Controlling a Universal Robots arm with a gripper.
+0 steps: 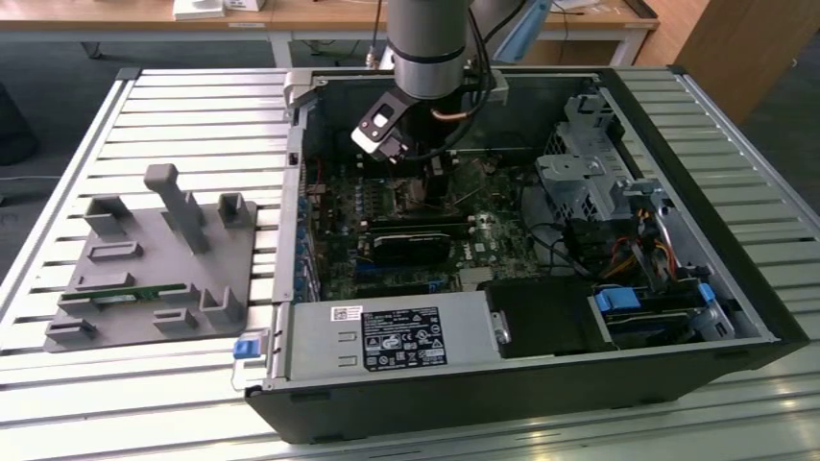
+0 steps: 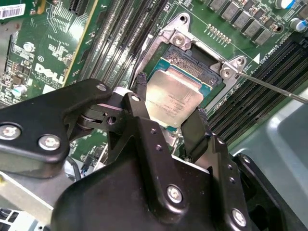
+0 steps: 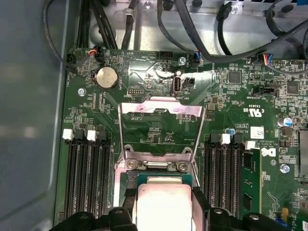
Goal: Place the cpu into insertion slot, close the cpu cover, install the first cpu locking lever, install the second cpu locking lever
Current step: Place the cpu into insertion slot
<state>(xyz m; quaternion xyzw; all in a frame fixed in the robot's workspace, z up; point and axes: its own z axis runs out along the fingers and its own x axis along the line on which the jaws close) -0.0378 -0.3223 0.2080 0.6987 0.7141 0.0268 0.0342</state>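
Gripper (image 2: 169, 98) clenched on the cpu (image 2: 177, 95) at the socket (image 2: 177, 39), cpu cover (image 3: 161, 109) stood raised, toward eleven o'clock inside the computer case (image 1: 513, 394) in the exterior view

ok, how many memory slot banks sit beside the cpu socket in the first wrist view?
2. One memory slot bank runs along one side of the cpu, a second bank along the opposite side. The gripper hides their near ends.
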